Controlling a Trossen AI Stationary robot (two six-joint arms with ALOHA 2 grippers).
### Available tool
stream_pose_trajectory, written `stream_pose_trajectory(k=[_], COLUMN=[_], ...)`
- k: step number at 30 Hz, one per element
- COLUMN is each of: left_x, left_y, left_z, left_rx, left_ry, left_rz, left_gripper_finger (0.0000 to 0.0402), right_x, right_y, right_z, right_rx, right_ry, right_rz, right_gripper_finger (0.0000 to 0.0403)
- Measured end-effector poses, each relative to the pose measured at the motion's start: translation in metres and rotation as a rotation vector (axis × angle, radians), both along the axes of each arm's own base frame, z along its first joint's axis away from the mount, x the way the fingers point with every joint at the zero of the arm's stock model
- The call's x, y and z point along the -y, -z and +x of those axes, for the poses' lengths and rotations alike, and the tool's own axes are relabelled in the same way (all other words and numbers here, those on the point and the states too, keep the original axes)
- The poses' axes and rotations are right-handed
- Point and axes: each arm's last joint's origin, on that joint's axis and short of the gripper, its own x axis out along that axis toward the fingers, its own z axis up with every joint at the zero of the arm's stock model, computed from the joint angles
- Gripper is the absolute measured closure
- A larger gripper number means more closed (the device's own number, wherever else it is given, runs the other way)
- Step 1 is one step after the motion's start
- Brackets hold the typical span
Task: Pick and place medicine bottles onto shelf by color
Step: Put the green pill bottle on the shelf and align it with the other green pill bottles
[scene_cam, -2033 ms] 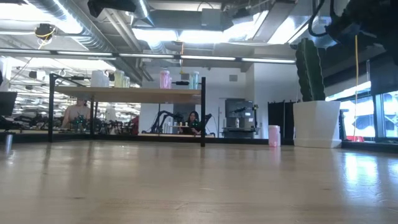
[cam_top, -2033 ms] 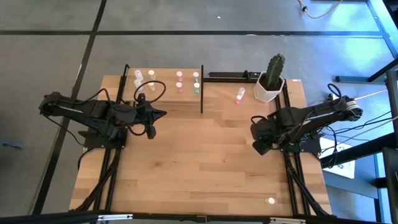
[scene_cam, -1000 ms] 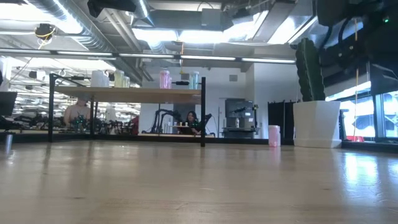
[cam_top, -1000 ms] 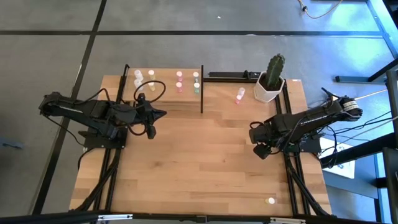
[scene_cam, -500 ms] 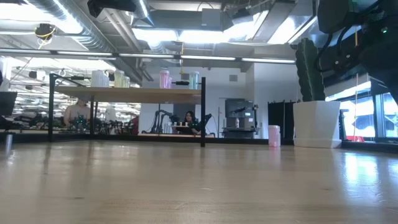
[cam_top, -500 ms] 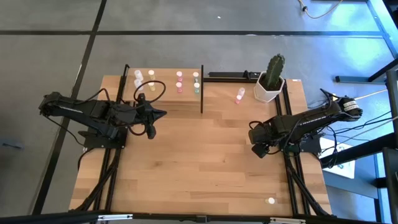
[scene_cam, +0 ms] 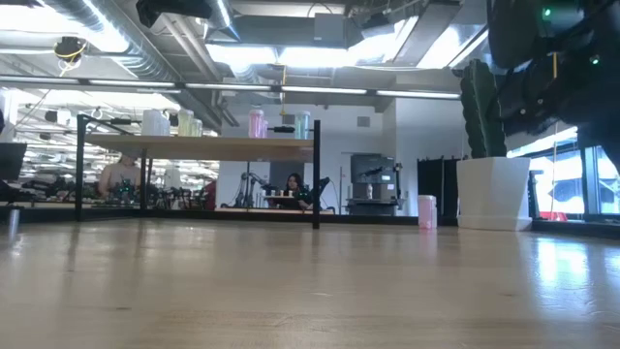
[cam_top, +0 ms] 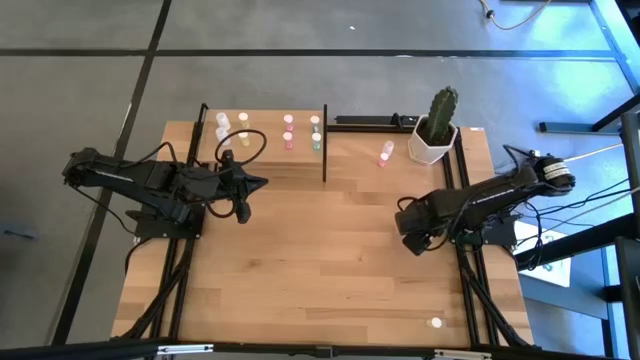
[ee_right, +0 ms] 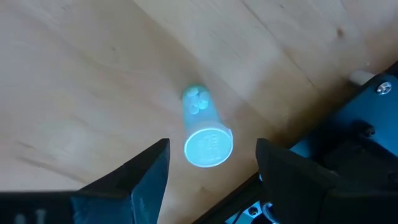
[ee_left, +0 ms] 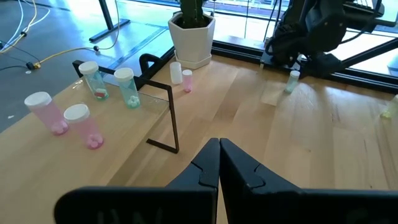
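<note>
Right end effector (ee_right: 211,158), fingers spread, poised directly above an upright pale green medicine bottle (ee_right: 205,134) on the desk (cam_top: 320,260). Likely risk: an off-centre descent tips the bottle. Left end effector (ee_left: 219,163), pressed together, waits beside the shelf (cam_top: 262,135).

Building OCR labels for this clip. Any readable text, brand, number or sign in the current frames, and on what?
None readable.
Green bottle under the open right gripper: cap and wall blank.
Bottles on the shelf: no labels visible.
Cactus pot: plain white.
</note>
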Motion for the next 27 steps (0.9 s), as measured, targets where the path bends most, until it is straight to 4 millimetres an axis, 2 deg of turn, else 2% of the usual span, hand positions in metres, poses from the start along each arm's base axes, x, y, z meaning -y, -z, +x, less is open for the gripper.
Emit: stream_pose_trajectory(k=[8, 16, 27], left_x=[0.000, 0.000, 0.000], left_y=[0.000, 0.000, 0.000], left_z=[0.000, 0.000, 0.000], left_rx=[0.000, 0.000, 0.000], left_ry=[0.000, 0.001, 0.001], left_rz=[0.000, 0.000, 0.001], left_gripper_finger=[0.0401, 0.0401, 0.0401], right_x=[-0.002, -0.004, -0.004], right_y=[0.013, 0.022, 0.023], right_z=[0.007, 0.018, 0.018], right_rx=[-0.071, -0.021, -0.036], right_ry=[-0.024, -0.072, -0.065], right_rz=[-0.013, 0.005, 0.004], right_gripper_finger=[0.0162, 0.0163, 0.0208])
